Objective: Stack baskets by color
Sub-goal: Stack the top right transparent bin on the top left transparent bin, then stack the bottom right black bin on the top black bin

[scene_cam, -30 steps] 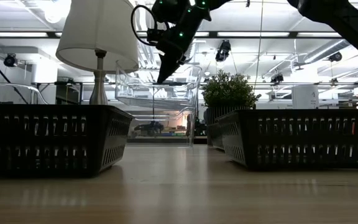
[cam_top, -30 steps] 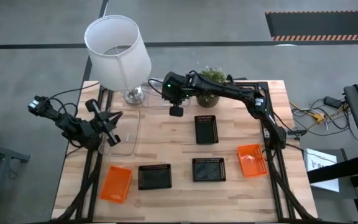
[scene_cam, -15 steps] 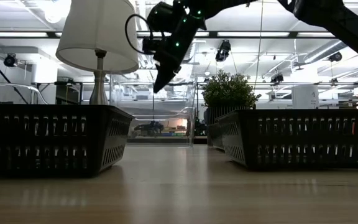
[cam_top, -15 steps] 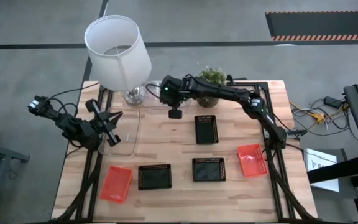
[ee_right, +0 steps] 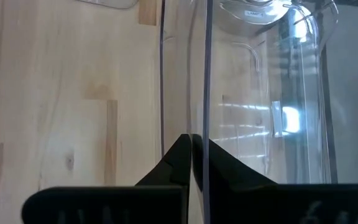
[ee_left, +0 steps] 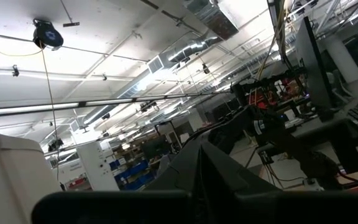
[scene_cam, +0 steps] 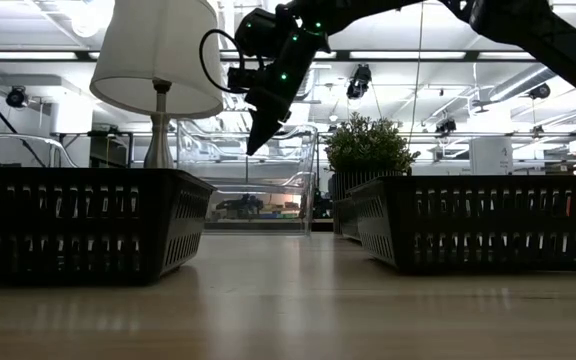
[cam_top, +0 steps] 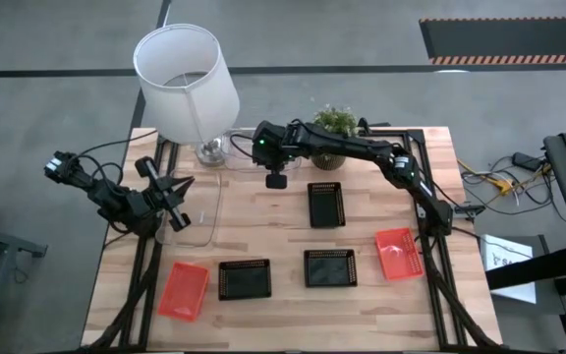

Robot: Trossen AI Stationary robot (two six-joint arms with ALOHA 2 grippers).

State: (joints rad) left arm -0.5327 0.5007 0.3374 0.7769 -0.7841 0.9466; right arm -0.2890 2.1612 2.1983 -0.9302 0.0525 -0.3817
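Note:
My right gripper (cam_top: 276, 180) reaches across the far side of the table between the white lamp and the plant, shut on a clear basket (scene_cam: 258, 185) that shows faintly in the high view (cam_top: 207, 211). Three black baskets (cam_top: 327, 204) (cam_top: 330, 267) (cam_top: 245, 279) and two red-orange baskets (cam_top: 183, 292) (cam_top: 397, 253) rest flat on the table. My left gripper (cam_top: 175, 211) waits shut and raised at the table's left edge, holding nothing. My right gripper pinches a thin upright wall of the clear basket (ee_right: 199, 118) between its two fingers. The fingers come from above, slanting down toward the table's left. Whether the basket's bottom rests on the table, I cannot tell.
A white lamp (cam_top: 185, 74) stands at the far left, its base (cam_top: 210, 150) close to the clear basket. A potted plant (cam_top: 334, 128) stands at the far middle, under my right arm. Bare wood lies in the table's middle (cam_top: 263, 221).
My right gripper has sunk a little toward the table, still shut on the clear basket. In the low view the clear basket has come down with it, from tilted to more nearly level.

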